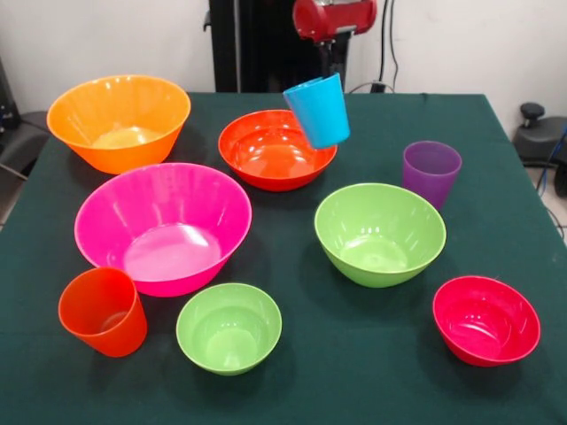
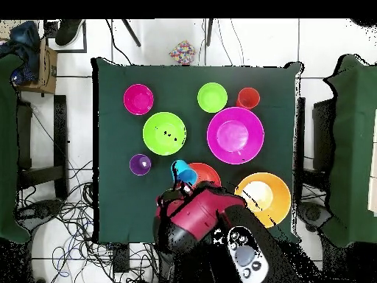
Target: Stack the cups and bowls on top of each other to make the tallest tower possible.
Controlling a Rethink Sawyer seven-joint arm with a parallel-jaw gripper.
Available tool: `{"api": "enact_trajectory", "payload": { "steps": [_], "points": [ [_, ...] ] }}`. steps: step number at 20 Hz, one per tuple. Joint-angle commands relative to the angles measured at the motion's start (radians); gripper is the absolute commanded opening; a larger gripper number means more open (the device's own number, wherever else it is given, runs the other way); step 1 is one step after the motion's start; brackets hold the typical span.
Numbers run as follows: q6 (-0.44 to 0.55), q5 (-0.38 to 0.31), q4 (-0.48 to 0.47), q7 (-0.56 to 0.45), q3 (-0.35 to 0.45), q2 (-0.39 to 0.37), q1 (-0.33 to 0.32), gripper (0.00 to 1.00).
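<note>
Blue cup [image 1: 317, 111] is up off the surface [image 1: 372, 354], tilted, hanging by the right rim of the shallow red-orange bowl [image 1: 270, 152]. The fingers are clamped on the cup. The bowl lies below and to the left: a move left, then a short drop should seat it.

Table [image 1: 372, 354] covered in dark green cloth. Resting directly on it: six bowls [image 1: 164, 226], all separate and upright; orange cup [image 1: 102, 312] at one corner; purple cup [image 1: 431, 172] opposite.
</note>
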Motion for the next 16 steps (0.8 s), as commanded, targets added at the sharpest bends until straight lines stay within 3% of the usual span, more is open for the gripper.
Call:
{"api": "enact_trajectory", "payload": {
  "steps": [1, 8, 12, 16],
  "points": [
    [-0.148, -0.087, -0.054, 0.184, -0.204, 0.099, 0.102, 0.00],
    [-0.250, -0.068, -0.083, 0.134, -0.329, 0.154, 0.171, 0.00],
    [-0.271, -0.055, -0.073, 0.095, -0.331, 0.160, 0.159, 0.00],
    [-0.256, -0.061, -0.039, 0.055, -0.282, 0.143, 0.101, 0.00]
  ]
}}
